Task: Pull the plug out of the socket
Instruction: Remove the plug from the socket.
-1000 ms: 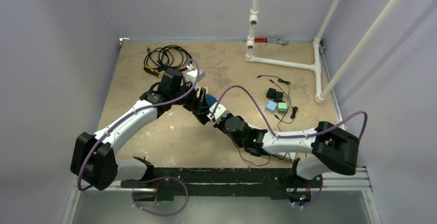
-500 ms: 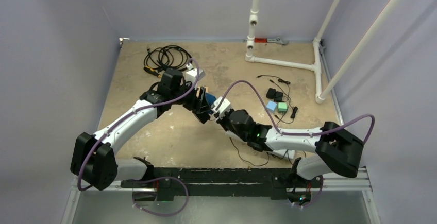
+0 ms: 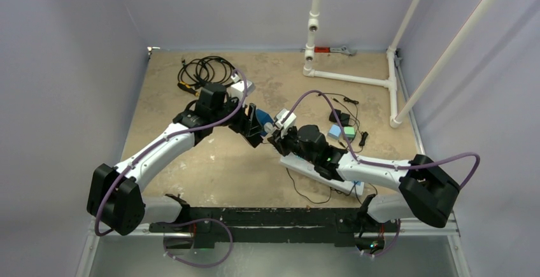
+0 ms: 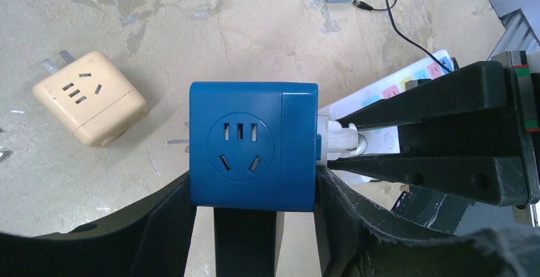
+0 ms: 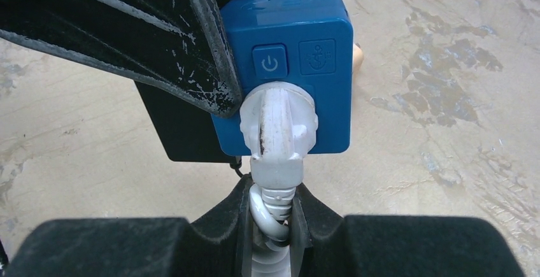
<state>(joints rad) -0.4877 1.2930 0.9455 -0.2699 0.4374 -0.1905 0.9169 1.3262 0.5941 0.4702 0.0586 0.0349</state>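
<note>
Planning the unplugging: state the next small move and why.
Probably draw the right end effector straight back from the blue plastic cube socket: it grips the white plastic plug by its neck, the plug sits seated, and the left end effector clamps the socket.

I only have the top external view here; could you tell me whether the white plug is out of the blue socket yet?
Observer: Not yet. In the right wrist view the white plug sits flush against the blue socket cube, with no prongs showing.
Operator: Thank you. Where does the right gripper hold it?
Observer: The right gripper is shut on the plug's neck, just behind its head.
Operator: And is the cube braced?
Observer: Yes, the left wrist view shows the left gripper clamping the cube by two opposite sides.
</note>
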